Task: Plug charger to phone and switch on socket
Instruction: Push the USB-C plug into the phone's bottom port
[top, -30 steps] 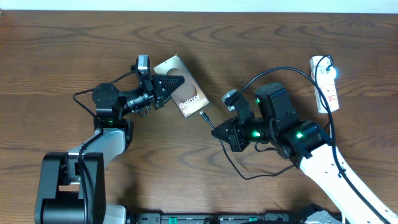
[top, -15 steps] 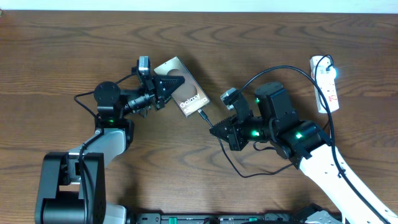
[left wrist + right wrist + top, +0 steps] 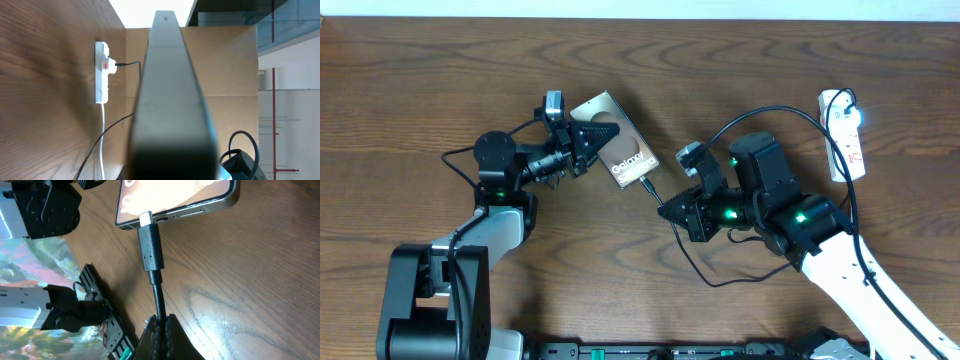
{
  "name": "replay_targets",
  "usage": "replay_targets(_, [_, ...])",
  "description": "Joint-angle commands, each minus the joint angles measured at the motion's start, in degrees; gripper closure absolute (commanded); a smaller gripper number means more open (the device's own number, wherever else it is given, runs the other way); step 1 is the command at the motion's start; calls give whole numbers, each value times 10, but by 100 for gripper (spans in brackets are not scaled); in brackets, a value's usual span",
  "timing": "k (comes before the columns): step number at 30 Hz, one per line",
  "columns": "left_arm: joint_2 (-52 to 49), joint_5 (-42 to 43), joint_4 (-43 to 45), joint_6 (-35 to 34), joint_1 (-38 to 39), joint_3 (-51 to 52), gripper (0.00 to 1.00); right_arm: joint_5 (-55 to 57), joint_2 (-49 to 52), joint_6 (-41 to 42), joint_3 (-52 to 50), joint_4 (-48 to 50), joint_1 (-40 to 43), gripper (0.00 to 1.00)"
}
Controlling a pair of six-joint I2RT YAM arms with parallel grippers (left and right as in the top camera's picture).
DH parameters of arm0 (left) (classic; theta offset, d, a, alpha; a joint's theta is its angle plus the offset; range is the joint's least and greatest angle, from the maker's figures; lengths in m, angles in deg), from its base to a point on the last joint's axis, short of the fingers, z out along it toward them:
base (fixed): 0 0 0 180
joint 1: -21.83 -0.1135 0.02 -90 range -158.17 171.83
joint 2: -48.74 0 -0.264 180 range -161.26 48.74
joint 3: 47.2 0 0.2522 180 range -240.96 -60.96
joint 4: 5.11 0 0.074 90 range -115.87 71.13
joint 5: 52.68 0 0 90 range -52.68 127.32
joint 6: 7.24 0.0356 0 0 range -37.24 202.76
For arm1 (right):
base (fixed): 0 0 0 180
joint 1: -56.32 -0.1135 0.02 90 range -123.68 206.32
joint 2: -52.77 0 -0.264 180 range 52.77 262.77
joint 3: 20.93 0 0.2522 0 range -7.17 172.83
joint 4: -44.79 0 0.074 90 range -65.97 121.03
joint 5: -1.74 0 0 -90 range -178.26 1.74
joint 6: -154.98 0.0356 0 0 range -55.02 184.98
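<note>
The left gripper [image 3: 603, 133] pinches the phone [image 3: 625, 155], lettered "Galaxy", between the arms. The right gripper [image 3: 160, 327] is pressed onto the charger [image 3: 151, 250] cable, with the metal tip at the phone's port. The socket [image 3: 844, 130] lies far right, its red marks unreadable.

Left arm [image 3: 500, 222] is showing black round joints and a silver-grey link, one green light glowing, a thin black wire looping toward the bench's left edge. Right arm [image 3: 850, 270] is wearing black housings, green lights shining, white shell running toward the bottom-right corner; right gripper [image 3: 665, 211] is tapering to a black wedge.
</note>
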Motion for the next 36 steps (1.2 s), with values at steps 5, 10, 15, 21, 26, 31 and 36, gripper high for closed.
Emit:
replay_targets(5, [1,-7,6,-6,1,-14,92,16,-3,29,-3,-2,-8,99])
replay_targets(10, [1,-7,6,-12,1,-14,92,15,-3,29,-3,-2,-8,99])
replay_targets(15, [1,-8,6,-12,1,-14,92,15,-3,29,-3,-2,-8,99])
replay_targets(21, [1,-18,6,-21,1,-14,93,15,-3,29,-3,-2,-8,99])
replay_targets(26, [1,-18,6,-21,1,-14,93,15,-3,29,-3,-2,-8,99])
replay_targets(31, [1,-18,6,-21,1,-14,93,15,-3,29,-3,-1,-8,99])
replay_targets(36, [1,-18,6,-31,1,-14,93,15,-3,29,-3,-2,-8,99])
